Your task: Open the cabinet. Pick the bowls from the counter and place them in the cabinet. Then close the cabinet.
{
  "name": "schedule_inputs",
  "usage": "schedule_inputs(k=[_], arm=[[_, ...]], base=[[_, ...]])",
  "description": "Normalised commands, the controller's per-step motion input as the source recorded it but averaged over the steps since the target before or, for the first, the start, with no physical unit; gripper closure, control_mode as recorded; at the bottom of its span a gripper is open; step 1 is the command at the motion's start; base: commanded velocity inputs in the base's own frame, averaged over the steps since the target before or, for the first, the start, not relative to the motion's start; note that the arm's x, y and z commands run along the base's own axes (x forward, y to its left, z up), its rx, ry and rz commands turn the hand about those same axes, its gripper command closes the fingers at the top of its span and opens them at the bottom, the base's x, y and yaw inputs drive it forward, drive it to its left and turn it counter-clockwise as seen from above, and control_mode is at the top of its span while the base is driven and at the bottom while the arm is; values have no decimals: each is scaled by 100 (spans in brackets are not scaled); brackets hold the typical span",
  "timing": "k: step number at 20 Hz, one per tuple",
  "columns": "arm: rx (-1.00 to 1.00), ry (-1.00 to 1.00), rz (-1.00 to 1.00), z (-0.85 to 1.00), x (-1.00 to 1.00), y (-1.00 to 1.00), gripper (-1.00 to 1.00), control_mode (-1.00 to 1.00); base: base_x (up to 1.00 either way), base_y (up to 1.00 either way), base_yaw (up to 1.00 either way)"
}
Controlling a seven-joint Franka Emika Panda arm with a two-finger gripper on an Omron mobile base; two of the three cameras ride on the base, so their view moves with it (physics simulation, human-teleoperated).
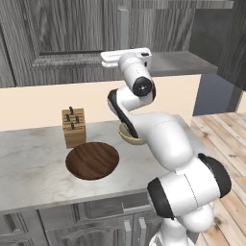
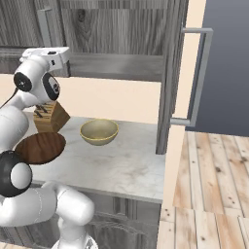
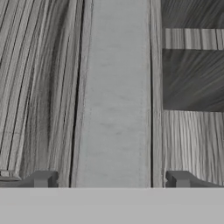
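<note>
The cabinet (image 1: 62, 29) hangs above the counter (image 1: 33, 168). Its right door (image 2: 171, 73) stands swung open, and its left door is shut. My gripper (image 3: 111, 179) is open, one fingertip (image 3: 43, 178) on each side of the left door's vertical bar handle (image 3: 116, 96) without touching it. In the left base view my white hand (image 1: 126, 56) sits at the lower end of that handle (image 1: 124, 24). The wide dark brown bowl (image 1: 92, 160) lies on the counter. Behind my arm, the beige bowl (image 2: 99, 131) rests farther back.
A wooden knife block (image 1: 73, 126) stands at the back of the counter, left of the bowls. The open door's long handle (image 2: 199, 73) juts out over the wooden floor (image 2: 214, 185) past the counter's right end. Low grey cabinets (image 1: 96, 221) sit under the counter.
</note>
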Motion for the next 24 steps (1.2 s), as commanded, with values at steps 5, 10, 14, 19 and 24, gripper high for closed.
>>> schedule_inputs(k=[5,10,14,19,24], arm=[[0,0,-2,0,18,10,100,-100],[0,0,0,0,0,0,100,-100],[0,9,0,0,-4,1,100,-100],[-4,28,0,0,-36,28,100,-100],[-10,14,0,-7,-80,61,100,-100]], base=[[0,0,0],[0,0,0],[0,0,0],[0,0,0],[0,0,0]])
